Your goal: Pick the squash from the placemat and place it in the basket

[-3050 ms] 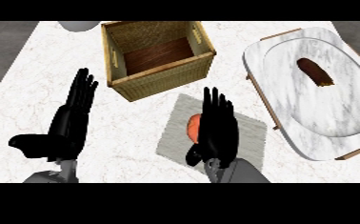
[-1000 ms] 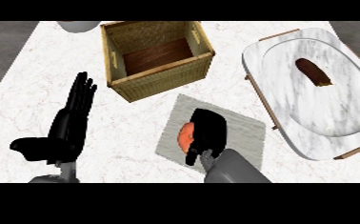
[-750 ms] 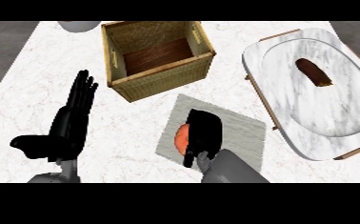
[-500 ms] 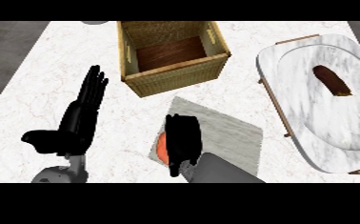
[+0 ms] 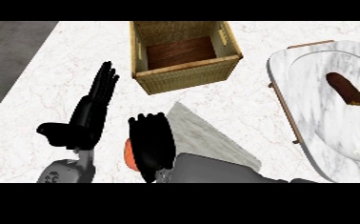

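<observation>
One orange squash (image 5: 128,152) shows only as a narrow sliver at the left edge of the right hand (image 5: 152,144), whose black fingers are curled over and around it, hiding most of it. The hand and squash sit at the near-left corner of the grey placemat (image 5: 211,137), which lies tilted on the white marbled bench (image 5: 63,70); whether the squash touches the mat or is lifted off it cannot be told. The grey right forearm (image 5: 218,169) comes in from the lower edge and covers the near part of the mat.

Just to the left, the left hand (image 5: 88,111) rests open, fingers straight and pointing away, thumb out to the side, holding nothing.

Beyond the placemat stands the woven basket (image 5: 184,71), square, open at the top, with a dark wooden floor showing inside. It is apart from the mat's far corner.

At the right edge lies a large white marbled tray (image 5: 309,104) with a wooden rim, carrying a dark brown oblong item (image 5: 343,86).
</observation>
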Robot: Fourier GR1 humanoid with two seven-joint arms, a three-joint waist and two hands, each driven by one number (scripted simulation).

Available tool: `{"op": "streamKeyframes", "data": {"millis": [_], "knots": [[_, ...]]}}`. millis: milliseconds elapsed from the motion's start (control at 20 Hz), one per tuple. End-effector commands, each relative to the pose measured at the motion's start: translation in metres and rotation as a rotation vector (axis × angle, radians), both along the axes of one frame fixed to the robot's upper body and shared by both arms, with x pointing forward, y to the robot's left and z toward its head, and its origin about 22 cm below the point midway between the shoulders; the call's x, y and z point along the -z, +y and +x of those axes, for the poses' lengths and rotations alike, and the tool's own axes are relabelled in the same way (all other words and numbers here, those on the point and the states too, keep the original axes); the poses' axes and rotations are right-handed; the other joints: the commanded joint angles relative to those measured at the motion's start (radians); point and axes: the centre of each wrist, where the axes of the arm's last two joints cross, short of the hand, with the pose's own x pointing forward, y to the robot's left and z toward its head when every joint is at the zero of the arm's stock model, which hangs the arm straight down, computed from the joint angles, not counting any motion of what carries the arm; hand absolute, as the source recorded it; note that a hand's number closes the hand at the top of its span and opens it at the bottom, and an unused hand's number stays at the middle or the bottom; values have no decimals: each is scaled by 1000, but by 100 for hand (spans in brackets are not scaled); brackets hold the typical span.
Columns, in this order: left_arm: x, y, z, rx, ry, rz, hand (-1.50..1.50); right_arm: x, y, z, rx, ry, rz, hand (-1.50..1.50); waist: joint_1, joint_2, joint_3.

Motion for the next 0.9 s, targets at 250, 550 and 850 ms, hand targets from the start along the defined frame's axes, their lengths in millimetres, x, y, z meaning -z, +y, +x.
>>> {"op": "streamKeyframes", "data": {"millis": [250, 550, 850], "knots": [[8, 14, 1, -37, 13, 5, 0, -80, 18, -20, -64, -105, 471, 150, -31, -14, -1], [13, 7, 2, -56, 31, 6, 0, -140, 27, -42, -93, -142, 621, 150, -67, -25, -3], [5, 23, -1, -91, 22, 0, 0, -169, 35, -49, -37, -102, 654, 150, -91, -32, -3]]}}
